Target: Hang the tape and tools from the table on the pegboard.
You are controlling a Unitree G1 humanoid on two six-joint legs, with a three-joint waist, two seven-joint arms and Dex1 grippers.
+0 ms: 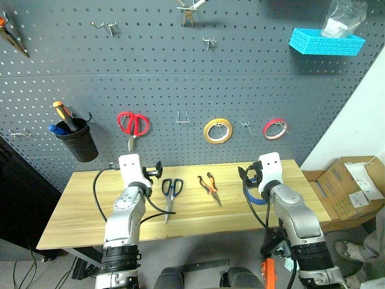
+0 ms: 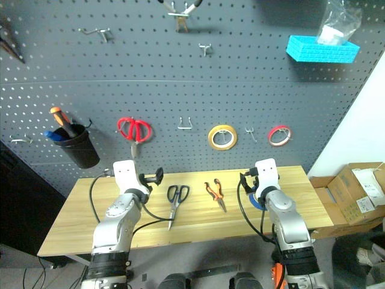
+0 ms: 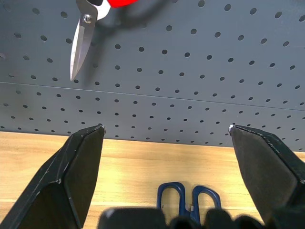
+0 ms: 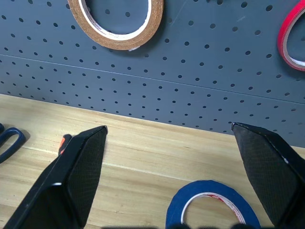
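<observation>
Pegboard (image 1: 180, 78) behind table (image 1: 78, 208): both grippers, left (image 3: 167, 157) and right (image 4: 169, 157), stood released, holding nothing. Tape (image 4: 212, 205) lay just beneath the right gripper; grasping it likely came next.

No legible text, labels, brand marks, numbers or signs in any view. The cardboard box (image 1: 354, 185) on the floor to the right of the tabletop (image 1: 78, 211) carries pale patches that may be labels; nothing on them can be read. The blue tape roll has small, unreadable red print on its inner core; the tool handles and pegboard (image 1: 180, 72) carry no visible print.
</observation>
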